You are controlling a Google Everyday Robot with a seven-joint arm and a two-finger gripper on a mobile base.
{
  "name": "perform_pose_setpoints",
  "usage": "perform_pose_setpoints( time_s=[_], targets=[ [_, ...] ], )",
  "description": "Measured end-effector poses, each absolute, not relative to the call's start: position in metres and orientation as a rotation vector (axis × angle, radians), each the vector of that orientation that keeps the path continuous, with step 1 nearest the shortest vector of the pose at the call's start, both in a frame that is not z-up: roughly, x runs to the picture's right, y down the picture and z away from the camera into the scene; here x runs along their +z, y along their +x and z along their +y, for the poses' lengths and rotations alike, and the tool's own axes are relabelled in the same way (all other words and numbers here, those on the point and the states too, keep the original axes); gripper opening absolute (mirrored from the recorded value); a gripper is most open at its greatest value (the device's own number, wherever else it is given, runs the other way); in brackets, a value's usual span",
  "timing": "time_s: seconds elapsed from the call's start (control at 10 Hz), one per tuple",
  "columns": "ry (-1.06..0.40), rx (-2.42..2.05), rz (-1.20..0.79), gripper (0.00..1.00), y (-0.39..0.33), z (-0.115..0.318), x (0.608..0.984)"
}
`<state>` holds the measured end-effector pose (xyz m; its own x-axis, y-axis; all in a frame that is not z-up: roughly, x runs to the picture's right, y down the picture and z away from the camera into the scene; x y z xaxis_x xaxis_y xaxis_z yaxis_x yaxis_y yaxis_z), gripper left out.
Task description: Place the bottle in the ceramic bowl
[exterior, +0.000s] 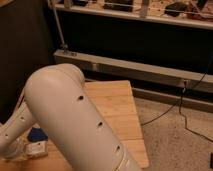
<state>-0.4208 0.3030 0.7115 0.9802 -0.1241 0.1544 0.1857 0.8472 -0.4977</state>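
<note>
A lab-like workroom: wooden table [114, 106], metal rack [131, 16] of gear, cables [180, 103] trailing over speckled floor [172, 142].

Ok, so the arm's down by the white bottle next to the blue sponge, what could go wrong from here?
1. The gripper sits low at the table's left, right by the bottle, which lies close to the blue sponge. A grab there could catch or drag the sponge.
2. The arm hides much of the table, and no ceramic bowl is in view, so the carry could be misaimed.
</note>
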Motion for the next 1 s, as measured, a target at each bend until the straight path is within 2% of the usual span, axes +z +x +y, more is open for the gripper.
perform_pose_setpoints(
  time_s=[0.1, 0.2, 0.6, 1.0],
  targets=[
    [-0.544, -0.159, -0.120, 0.04, -0.421, 0.301, 0.706],
    [-0.547, -0.154, -0.129, 0.01, -0.424, 0.298, 0.699],
    [-0.569, -0.089, -0.212, 0.00, -0.450, 0.256, 0.637],
    [-0.549, -0.029, -0.265, 0.00, -0.470, 0.216, 0.604]
  ],
)
